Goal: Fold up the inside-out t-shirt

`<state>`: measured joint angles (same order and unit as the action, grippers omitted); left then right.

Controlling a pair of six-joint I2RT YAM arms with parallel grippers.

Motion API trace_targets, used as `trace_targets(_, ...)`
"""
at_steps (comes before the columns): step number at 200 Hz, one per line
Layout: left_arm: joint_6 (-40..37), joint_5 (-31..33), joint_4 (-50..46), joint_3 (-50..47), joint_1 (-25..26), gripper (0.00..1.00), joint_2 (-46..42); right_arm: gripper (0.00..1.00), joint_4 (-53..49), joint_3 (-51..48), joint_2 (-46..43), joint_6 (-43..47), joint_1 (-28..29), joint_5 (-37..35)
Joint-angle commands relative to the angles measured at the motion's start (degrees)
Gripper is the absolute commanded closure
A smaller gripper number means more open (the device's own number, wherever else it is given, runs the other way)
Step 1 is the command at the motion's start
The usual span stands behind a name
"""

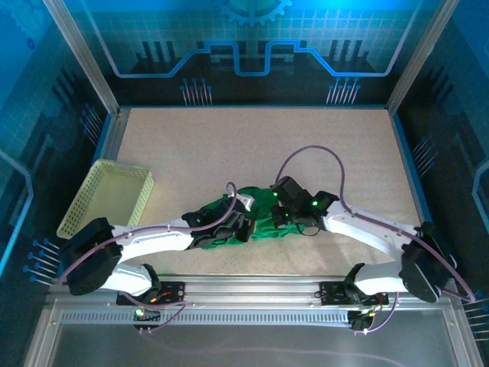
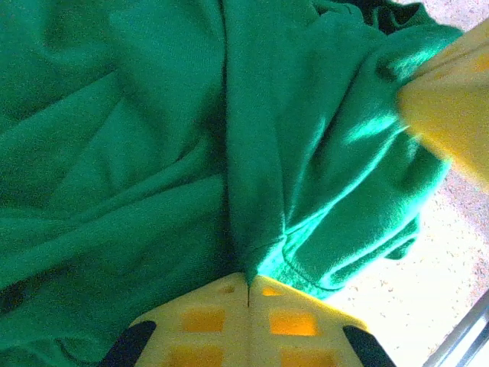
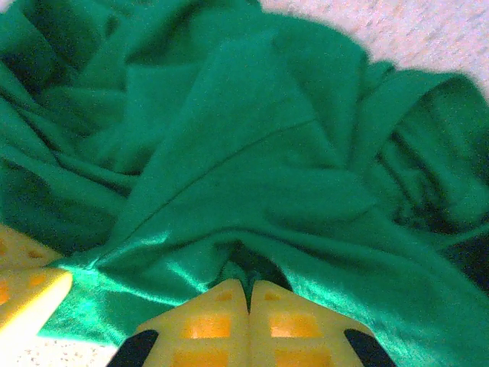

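2 grippers [image 2: 248, 281] [image 3: 248, 287] pinch 1 t-shirt [image 1: 263, 223]; 1 basket [image 1: 126, 167] apart.

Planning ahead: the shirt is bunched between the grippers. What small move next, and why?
Probably open the left and grip the shirt again elsewhere while the right keeps hold: left gripper and right gripper are each shut on a pinch of the shirt, which lies crumpled and needs spreading before folding.

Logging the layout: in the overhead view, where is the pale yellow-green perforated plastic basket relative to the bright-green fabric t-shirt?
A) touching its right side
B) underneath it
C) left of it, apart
C: the pale perforated basket lies far left, not touching the green t-shirt.
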<state>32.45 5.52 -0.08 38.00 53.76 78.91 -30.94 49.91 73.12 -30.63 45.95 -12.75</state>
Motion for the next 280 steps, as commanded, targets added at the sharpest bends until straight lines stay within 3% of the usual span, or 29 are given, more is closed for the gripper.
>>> trace_targets(1, -1.0, 2.5, -1.3, 1.1, 0.2, 1.0, -1.8, 1.0, -8.1, 3.5, -7.2, -0.8, -0.5, -6.8)
trace_targets(9, -1.1, 2.9, -2.0, 1.8, 0.1, 0.99, -1.8, 1.0, -9.8, 3.8, -9.4, -0.9, -0.8, -8.1)
trace_targets(19, -1.2, 3.3, -2.9, 2.8, 0.1, 0.9, -1.7, 1.0, -11.6, 4.3, -12.0, -1.1, -1.1, -9.3)
trace_targets(38, -1.0, 4.4, -5.2, 4.4, 0.0, 0.84, -2.5, 1.0, -13.8, 4.8, -15.8, -1.1, -2.9, -10.1)
trace_targets(45, -0.8, 5.5, -6.6, 4.8, 0.0, 0.77, -3.4, 1.0, -14.5, 5.1, -16.7, -1.0, -3.8, -10.0)
trace_targets(53, -0.5, 7.5, -8.3, 5.0, 0.0, 0.67, -5.0, 1.0, -15.3, 5.1, -17.6, -0.9, -4.8, -9.9)
trace_targets(83, 7.2, 19.1, -22.3, 3.8, -2.1, 0.48, -13.7, 1.0, -16.1, 4.2, -20.5, -0.9, -8.4, -9.3)
trace_targets(103, 16.0, 22.7, -37.0, 3.0, -5.5, 0.46, -17.4, 1.0, -14.9, 3.4, -21.3, -0.6, -9.6, -7.4)
trace_targets(129, 21.3, 15.7, -41.0, 0.3, -6.7, 0.46, -19.3, 1.0, -13.5, 3.2, -20.2, -0.6, -9.7, -6.1)
trace_targets(157, 24.0, 6.7, -34.7, -3.5, -6.6, 0.44, -18.3, 1.0, -12.2, 2.9, -19.3, -0.7, -9.7, -5.5)
trace_targets(173, 25.1, 5.0, -29.0, -5.7, -6.6, 0.43, -17.5, 1.0, -11.8, 2.7, -19.0, -0.8, -9.8, -5.2)
trace_targets(215, 25.2, 5.0, -21.7, -5.3, -6.9, 0.4, -11.1, 1.0, -11.2, 1.5, -19.0, -1.0, -9.8, -4.1)
trace_targets(256, 26.2, 5.8, -21.9, -1.9, -8.2, 0.38, -3.3, 1.0, -10.7, 0.8, -19.2, -1.1, -9.7, -3.7)
trace_targets(280, 26.8, 7.0, -23.2, -1.0, -8.5, 0.43, -1.2, 1.0, -10.7, 0.8, -19.3, -1.2, -9.7, -3.8)
